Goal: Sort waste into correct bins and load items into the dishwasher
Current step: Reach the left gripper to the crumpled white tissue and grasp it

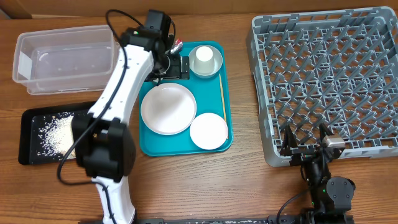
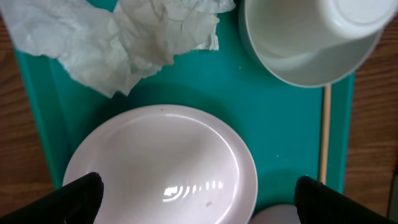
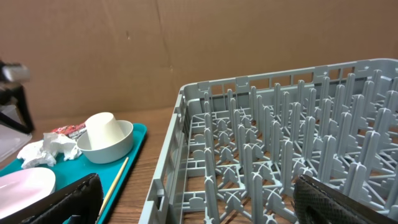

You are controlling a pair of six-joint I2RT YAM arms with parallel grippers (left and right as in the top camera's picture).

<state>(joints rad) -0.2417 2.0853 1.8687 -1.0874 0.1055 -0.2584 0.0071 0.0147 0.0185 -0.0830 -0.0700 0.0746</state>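
Left gripper [image 2: 199, 198] hangs wide open above plate [image 2: 161, 168], should shift onto napkin [image 2: 124, 37] and pinch its bunched middle, clear of bowl [image 2: 292, 71]; right gripper [image 1: 306, 138] open, parked.

The worktop [image 1: 249, 186] is seen to be wood-grained, with a dull sheen. The large white plate [image 2: 161, 168] is shown glossy, a light being reflected in it, and the teal tray [image 2: 273, 124] smooth and matt. The napkin [image 2: 124, 37] is made of creased, soft paper. The dish rack [image 1: 323, 81] is moulded in matt grey plastic, the tub [image 1: 62, 62] in clear plastic
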